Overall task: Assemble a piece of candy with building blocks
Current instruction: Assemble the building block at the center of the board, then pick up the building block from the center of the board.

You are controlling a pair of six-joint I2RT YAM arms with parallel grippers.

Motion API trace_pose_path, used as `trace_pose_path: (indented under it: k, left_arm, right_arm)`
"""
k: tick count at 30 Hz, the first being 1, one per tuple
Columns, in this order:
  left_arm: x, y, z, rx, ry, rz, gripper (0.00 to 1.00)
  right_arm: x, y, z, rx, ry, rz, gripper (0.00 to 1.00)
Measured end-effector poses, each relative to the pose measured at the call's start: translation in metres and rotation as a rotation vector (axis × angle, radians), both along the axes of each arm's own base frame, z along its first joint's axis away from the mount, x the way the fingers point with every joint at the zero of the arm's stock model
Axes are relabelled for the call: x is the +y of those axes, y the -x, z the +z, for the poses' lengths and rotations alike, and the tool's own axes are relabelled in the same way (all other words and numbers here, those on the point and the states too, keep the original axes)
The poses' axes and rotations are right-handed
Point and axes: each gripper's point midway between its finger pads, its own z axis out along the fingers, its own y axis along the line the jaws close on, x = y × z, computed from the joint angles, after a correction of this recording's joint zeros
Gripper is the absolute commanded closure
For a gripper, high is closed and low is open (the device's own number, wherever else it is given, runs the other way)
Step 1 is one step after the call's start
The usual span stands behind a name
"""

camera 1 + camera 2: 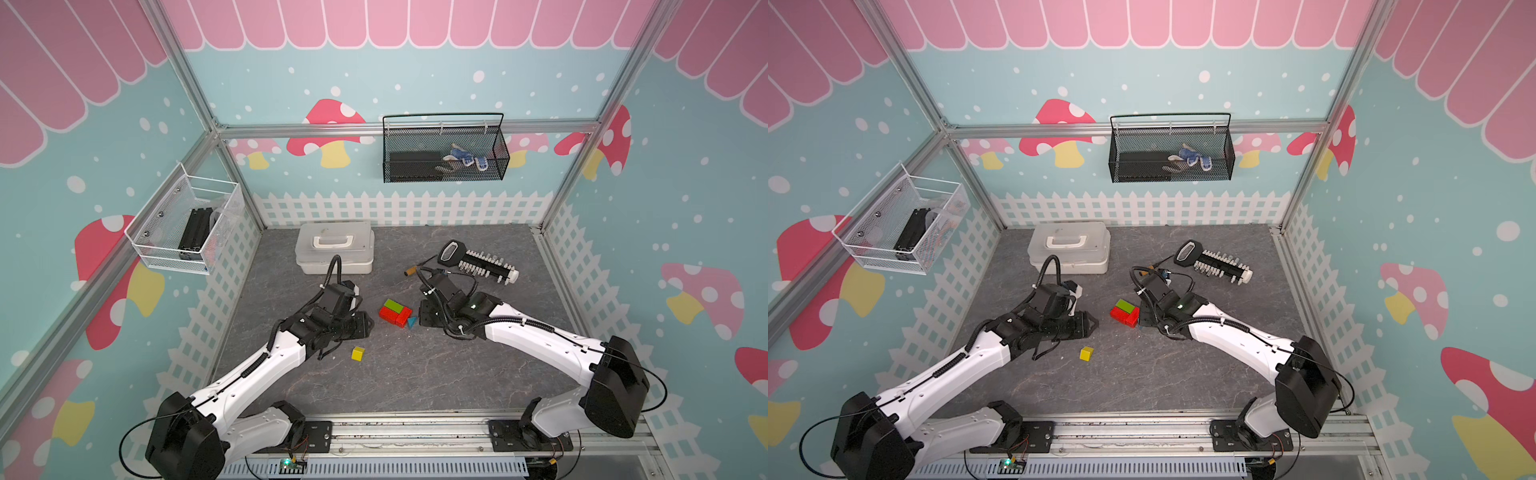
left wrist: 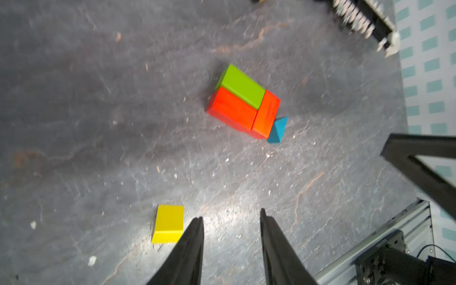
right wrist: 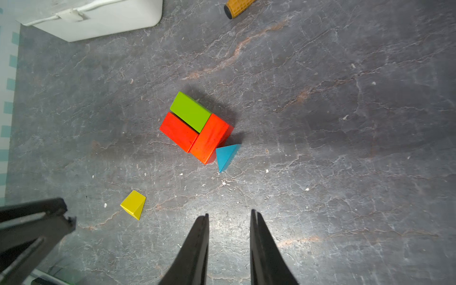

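The grey stone-patterned table (image 1: 415, 374) takes up the floor of the cell. From its near edge the left arm (image 1: 266, 365) and the right arm (image 1: 540, 336) reach toward the middle. A black wire basket (image 1: 444, 149) hangs on the far wall and a white wire basket (image 1: 187, 220) on the left wall. A white lidded box (image 1: 334, 247) stands at the far left of the table. A black-and-white bit rack (image 1: 486, 264) lies at the far right.

The left gripper (image 2: 230, 217) has its jaws apart and nothing is between them. The right gripper (image 3: 229, 214) has a narrower gap between its jaws and also holds nothing.

The candy (image 1: 395, 313) is not complete and lies in the middle of the table, between the two grippers. Of the building blocks, a green bar (image 3: 191, 111) and a red bar (image 3: 179, 130) lie side by side and touching. A second red bar (image 3: 209, 139) lies across their right ends. A blue triangle (image 3: 227, 155) rests against the right side of this second bar, toward its near end. The yellow piece (image 1: 358, 353) lies alone, nearer and to the left of the others. It is well apart from them and near the left gripper. In the left wrist view it is just beside one finger (image 2: 190, 246), outside the jaws.
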Motion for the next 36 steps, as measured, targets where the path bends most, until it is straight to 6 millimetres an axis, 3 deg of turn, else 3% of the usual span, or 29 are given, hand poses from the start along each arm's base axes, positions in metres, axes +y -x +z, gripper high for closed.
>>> trace_pose_path:
  k: [3, 6, 13, 23, 31, 36]
  left_arm:
    - [0.012, 0.022, -0.031, 0.096, -0.061, 0.020, 0.53]
    - [0.026, 0.033, -0.047, 0.140, -0.120, 0.052, 0.53]
    - [0.036, 0.025, -0.052, 0.112, -0.172, 0.097, 0.53]
    - [0.026, 0.017, -0.086, 0.167, -0.205, 0.059, 0.55]
    - [0.022, 0.015, -0.099, 0.189, -0.223, 0.031, 0.65]
    - [0.020, 0.013, -0.097, 0.176, -0.214, 0.027, 0.81]
  right_arm:
    - [-0.003, 0.001, -0.005, 0.005, 0.017, 0.000, 0.66]
    - [-0.005, 0.003, -0.008, 0.007, 0.029, 0.004, 0.65]
    - [-0.009, 0.005, -0.015, 0.015, 0.050, 0.012, 0.65]
    - [-0.011, 0.007, -0.019, 0.020, 0.062, 0.019, 0.64]
    - [-0.012, 0.008, -0.022, 0.024, 0.069, 0.022, 0.64]
    - [-0.014, 0.010, -0.025, 0.029, 0.075, 0.023, 0.64]
